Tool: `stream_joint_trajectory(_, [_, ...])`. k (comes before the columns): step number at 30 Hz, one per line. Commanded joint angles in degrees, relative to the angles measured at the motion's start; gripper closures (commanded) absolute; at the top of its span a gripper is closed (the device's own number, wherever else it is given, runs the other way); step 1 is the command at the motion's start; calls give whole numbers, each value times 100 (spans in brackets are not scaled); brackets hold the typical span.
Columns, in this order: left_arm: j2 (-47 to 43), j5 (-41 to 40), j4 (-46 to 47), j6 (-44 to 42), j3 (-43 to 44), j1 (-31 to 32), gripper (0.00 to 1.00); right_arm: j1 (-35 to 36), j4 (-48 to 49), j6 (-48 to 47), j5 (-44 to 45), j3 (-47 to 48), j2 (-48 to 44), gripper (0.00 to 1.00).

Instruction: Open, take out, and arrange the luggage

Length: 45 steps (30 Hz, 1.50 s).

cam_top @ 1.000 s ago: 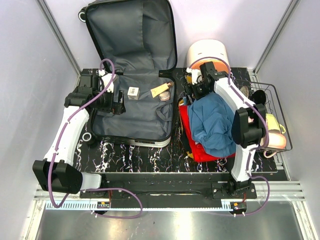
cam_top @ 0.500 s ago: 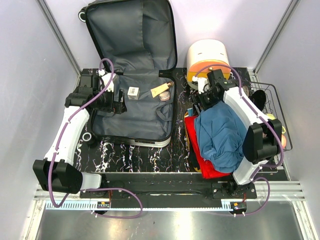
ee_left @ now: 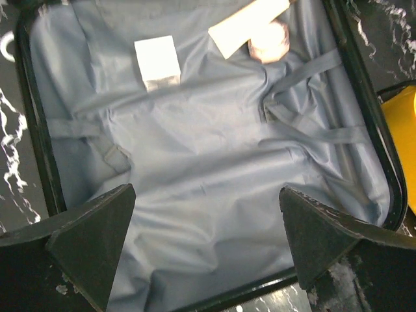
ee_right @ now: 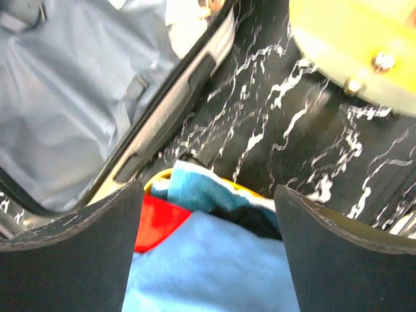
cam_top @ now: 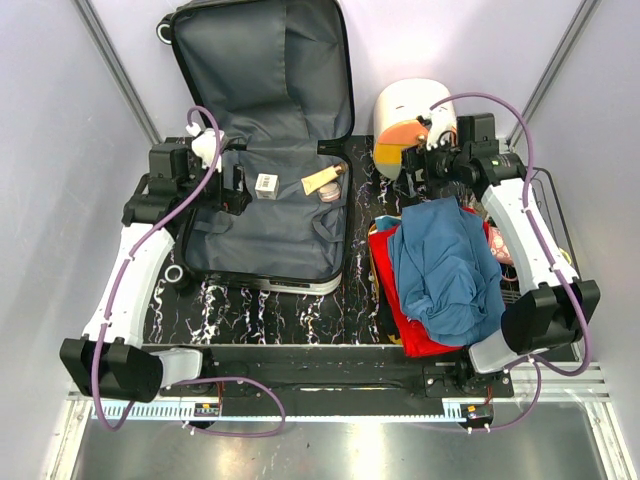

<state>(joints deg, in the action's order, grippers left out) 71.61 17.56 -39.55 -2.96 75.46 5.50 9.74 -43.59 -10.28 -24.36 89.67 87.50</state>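
The luggage [cam_top: 270, 220] lies open on the table, its lid [cam_top: 265, 70] propped against the back wall, grey lining showing. A small white box [cam_top: 266, 185] [ee_left: 156, 62] and a tan tube [cam_top: 322, 180] [ee_left: 247, 26] lie inside. My left gripper [cam_top: 240, 185] is open and empty above the luggage's left part; its wrist view [ee_left: 207, 250] shows bare lining between the fingers. My right gripper [cam_top: 415, 180] is open and empty above the far end of a pile of blue [cam_top: 445, 265] [ee_right: 214, 266] and red [cam_top: 400, 300] clothes on an orange tray [ee_right: 159, 177].
A white-and-orange rounded drawer box [cam_top: 415, 115] [ee_right: 354, 45] stands behind the clothes pile. A wire basket [cam_top: 545, 235] holding items sits at the right edge. The black marbled table [cam_top: 290, 310] runs between walls on both sides.
My right arm has risen from the blue cloth and moved slightly toward the drawer box; the blue cloth lies a little nearer the front edge. My left gripper rose slightly toward the back.
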Motion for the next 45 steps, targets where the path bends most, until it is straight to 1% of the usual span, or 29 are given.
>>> stream_joint_trajectory(1, [-253, 466, 1124, -380, -110, -31, 1, 11, 729, 0, -140, 402, 143, 11])
stream_joint_trajectory(4, [-183, 765, 1449, -521, -146, -40, 1, 11, 738, -35, -86, 657, 485, 12])
stream_joint_trajectory(8, [-51, 1126, 1932, -653, -225, -40, 1, 19, 721, -96, -297, 614, 706, 20])
stream_joint_trajectory(11, [10, 1346, 2301, -820, -418, -40, 1, 11, 721, -87, -297, 254, 768, 21])
stream_joint_trajectory(14, [37, 1513, 2740, -908, -707, -40, 1, 11, 747, -245, -262, -256, 803, 23])
stream_joint_trajectory(15, [46, 1557, 2881, -917, -874, -40, 1, 11, 764, -333, -184, -570, 803, 24])
stream_joint_trajectory(17, [115, 1496, 3162, -681, -1007, -31, 1, 2, 887, -404, -8, -932, 742, 24])
stream_joint_trajectory(18, [168, 1513, 3190, -619, -1016, -22, 1, -16, 922, -404, 53, -1282, 707, 24])
stream_joint_trajectory(21, [362, 1575, 3339, -328, -1077, -40, 1, -7, 932, -308, 45, -1784, 505, 25])
stream_joint_trajectory(25, [528, 1671, 3691, 49, -1218, -31, 1, -16, 792, -62, 107, -2207, 67, 26])
stream_joint_trajectory(26, [564, 1715, 3778, 207, -1235, -31, 1, -24, 774, 43, 107, -2365, -13, 28])
stream_joint_trajectory(28, [678, 1820, 3797, 252, -1236, -31, 1, -77, 712, 184, 133, -2489, -250, 33])
stream_joint_trajectory(30, [757, 1821, 3902, 287, -1218, -31, 1, -121, 651, 421, 98, -2585, -435, 35])
stream_joint_trajectory(32, [871, 1882, 3920, 279, -1148, -31, 1, -130, 598, 501, 80, -2595, -532, 34])
stream_joint_trajectory(34, [1011, 1935, 3911, 279, -1060, -31, 1, -182, 702, 553, 142, -2481, -638, 32])
stream_joint_trajectory(36, [1100, 1970, 3824, 244, -893, -40, 1, -261, 991, 878, 247, -2244, -717, 30])
stream_joint_trajectory(37, [1170, 2005, 3823, 235, -849, -40, 1, -331, 1454, 992, 308, -2174, -752, 28])
stream_joint_trajectory(38, [1205, 2014, 3832, 226, -771, -31, 1, -358, 1703, 1446, 370, -2077, -770, 26])
stream_joint_trajectory(39, [1232, 2014, 3841, 235, -735, -40, 1, -367, 1949, 1616, 553, -2033, -744, 25])
stream_joint_trajectory(40, [1284, 2014, 3841, 235, -708, -40, 1, -376, 2412, 2035, 703, -1989, -700, 23])
stream_joint_trajectory(42, [1337, 2014, 3841, 243, -612, -40, 1, -376, 2697, 2441, 1211, -1822, -455, 23])
stream_joint_trajectory(43, [1355, 1997, 3841, 252, -585, -40, 1, -376, 2829, 2626, 1388, -1752, -340, 26])
stream_joint_trajectory(44, [1355, 1988, 3849, 270, -550, -40, 1, -376, 2856, 3002, 1599, -1603, -226, 28])
stream_joint_trajectory(45, [1346, 1979, 3841, 278, -550, -40, 1, -385, 2883, 3215, 1993, -1558, 10, 29])
